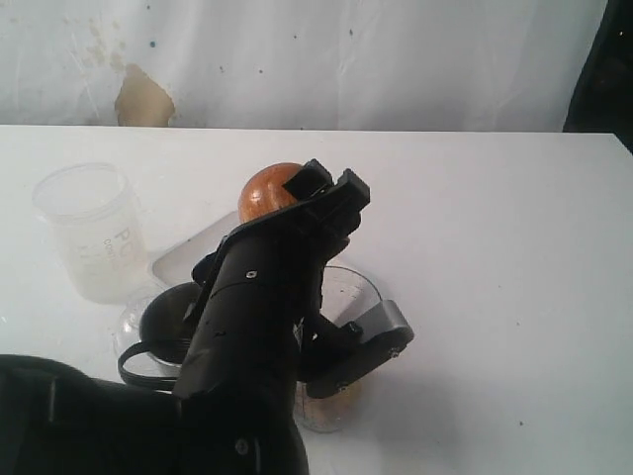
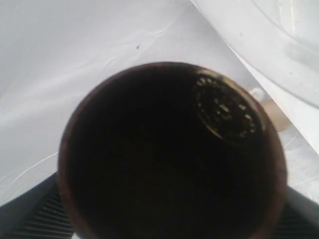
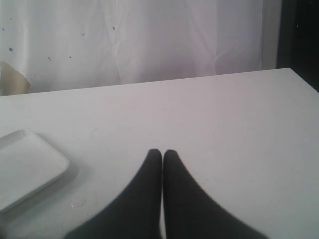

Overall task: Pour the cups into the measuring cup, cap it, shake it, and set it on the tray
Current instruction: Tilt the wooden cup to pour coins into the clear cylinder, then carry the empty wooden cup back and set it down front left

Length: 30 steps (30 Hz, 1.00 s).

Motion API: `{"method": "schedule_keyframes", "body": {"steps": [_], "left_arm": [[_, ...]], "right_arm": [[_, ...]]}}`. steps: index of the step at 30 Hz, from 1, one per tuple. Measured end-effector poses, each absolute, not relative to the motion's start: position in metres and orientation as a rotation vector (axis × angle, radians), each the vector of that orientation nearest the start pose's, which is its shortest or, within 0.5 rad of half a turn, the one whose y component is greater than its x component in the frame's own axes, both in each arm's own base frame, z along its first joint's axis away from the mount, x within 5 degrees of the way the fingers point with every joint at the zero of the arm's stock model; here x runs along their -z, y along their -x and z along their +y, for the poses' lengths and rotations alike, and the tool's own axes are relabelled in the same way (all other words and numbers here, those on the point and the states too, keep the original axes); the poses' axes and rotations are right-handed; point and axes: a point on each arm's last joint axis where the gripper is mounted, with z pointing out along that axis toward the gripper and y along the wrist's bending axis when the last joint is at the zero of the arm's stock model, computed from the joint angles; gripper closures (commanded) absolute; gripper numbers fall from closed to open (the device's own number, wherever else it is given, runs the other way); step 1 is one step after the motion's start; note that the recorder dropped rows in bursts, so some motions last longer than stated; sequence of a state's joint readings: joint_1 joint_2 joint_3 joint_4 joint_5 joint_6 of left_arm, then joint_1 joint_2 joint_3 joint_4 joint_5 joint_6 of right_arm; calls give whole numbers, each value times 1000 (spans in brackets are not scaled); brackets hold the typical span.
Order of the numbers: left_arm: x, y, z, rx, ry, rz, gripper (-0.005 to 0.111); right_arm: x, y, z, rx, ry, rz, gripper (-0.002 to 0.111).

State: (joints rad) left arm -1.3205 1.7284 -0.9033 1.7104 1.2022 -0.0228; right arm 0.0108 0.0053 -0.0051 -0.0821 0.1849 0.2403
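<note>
Frosted plastic jar (image 1: pixel 91 233) stands at far left on the white table (image 1: pixel 495 247), at nine o'clock of the brownish-brass cup (image 1: pixel 269 193). One corner of the white tray (image 1: pixel 183 259) shows at eight o'clock of that cup, the rest hidden behind the left arm (image 1: pixel 257 327). The left gripper (image 1: pixel 326 188) is clamped on the brass cup, which is lifted and tilted, its round belly jutting out at nine o'clock of the gripper. The left wrist view looks straight into the cup's dark mouth, with ribbed pads (image 2: pixel 30 216) on either side. The clear measuring cup (image 1: pixel 351 297) stands upright at five o'clock of the brass cup, beneath the arm. Something brownish appears to lie at its base, though the arm hides much of it. The right gripper (image 3: pixel 162 154), tips pressed together on nothing, hangs over bare table with the tray near.
</note>
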Motion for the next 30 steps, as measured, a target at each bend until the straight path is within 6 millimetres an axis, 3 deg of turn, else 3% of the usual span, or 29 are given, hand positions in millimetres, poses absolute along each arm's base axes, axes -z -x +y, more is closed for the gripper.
{"method": "schedule_keyframes", "body": {"steps": [10, 18, 25, 30], "left_arm": [[-230, -159, -284, -1515, -1853, 742, 107], [-233, -159, -283, -1414, -1748, 864, 107], [-265, -156, -271, -1137, -1427, 1121, 107], [-292, -152, -247, -885, -1157, 1379, 107]], "right_arm": [[-198, -56, -1, -116, -135, 1664, 108], [-198, -56, -1, -116, -135, 1664, 108], [-198, -56, -1, -116, -135, 1664, 108], [-198, -56, -1, -116, -135, 1664, 108]]}}
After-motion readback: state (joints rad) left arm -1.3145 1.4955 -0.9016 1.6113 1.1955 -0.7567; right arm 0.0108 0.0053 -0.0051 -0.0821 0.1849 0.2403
